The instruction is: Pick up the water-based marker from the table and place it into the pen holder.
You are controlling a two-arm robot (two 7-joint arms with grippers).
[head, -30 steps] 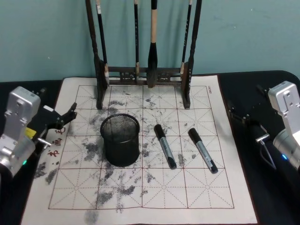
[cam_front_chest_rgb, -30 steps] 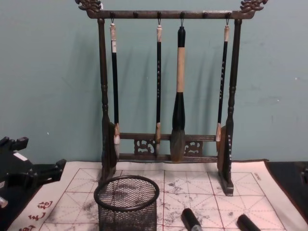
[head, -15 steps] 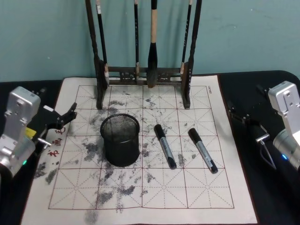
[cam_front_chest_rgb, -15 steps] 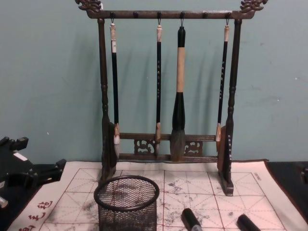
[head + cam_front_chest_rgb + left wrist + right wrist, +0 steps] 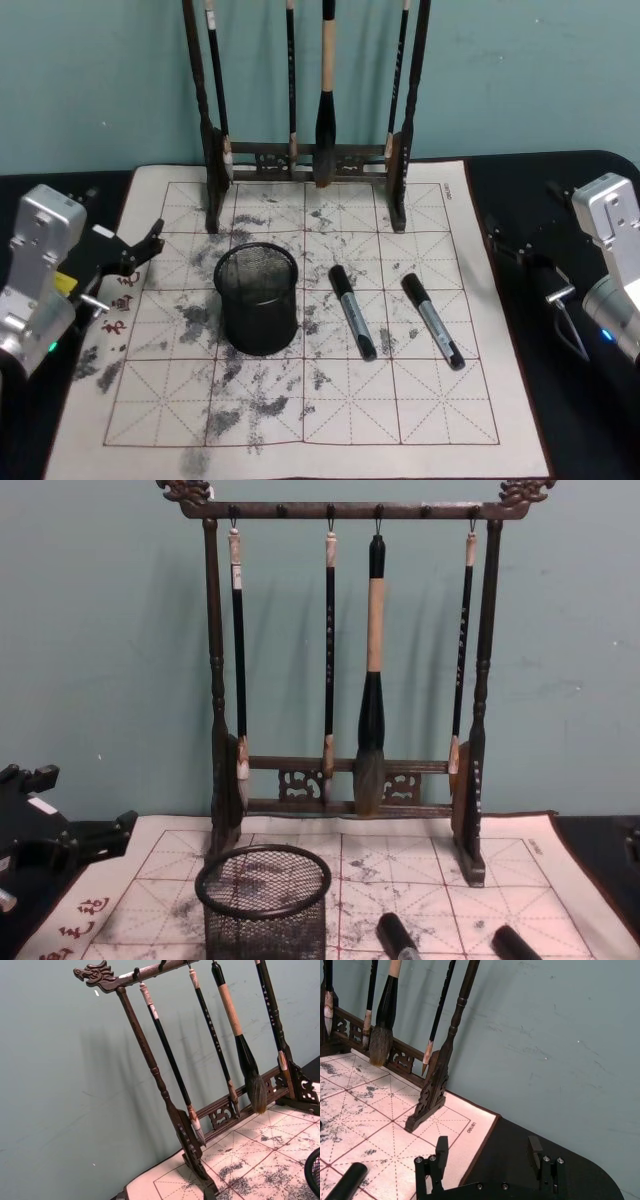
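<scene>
Beside the matt black left gripper (image 5: 138, 252), the pen holder (image 5: 258, 300) is black wire-mesh metal with a smooth rim. The marker (image 5: 352, 311) past it looks smooth, glossy plastic. Both rest on a matt, ink-blotched paper mat (image 5: 430, 410); the brush rack (image 5: 212, 660) is dark carved wood

A tall dark wooden brush rack (image 5: 484, 680) stands in front of a teal wall (image 5: 100, 630). Four calligraphy brushes hang from its top bar: three slim black brushes (image 5: 238, 650) and, next to the one by the right post, a thick brush with a tan handle (image 5: 374, 620). The rack's feet rest on the far part of a white grid mat (image 5: 300, 420), blotched with ink, which spreads forward from the rack over a black table (image 5: 580, 420).
</scene>
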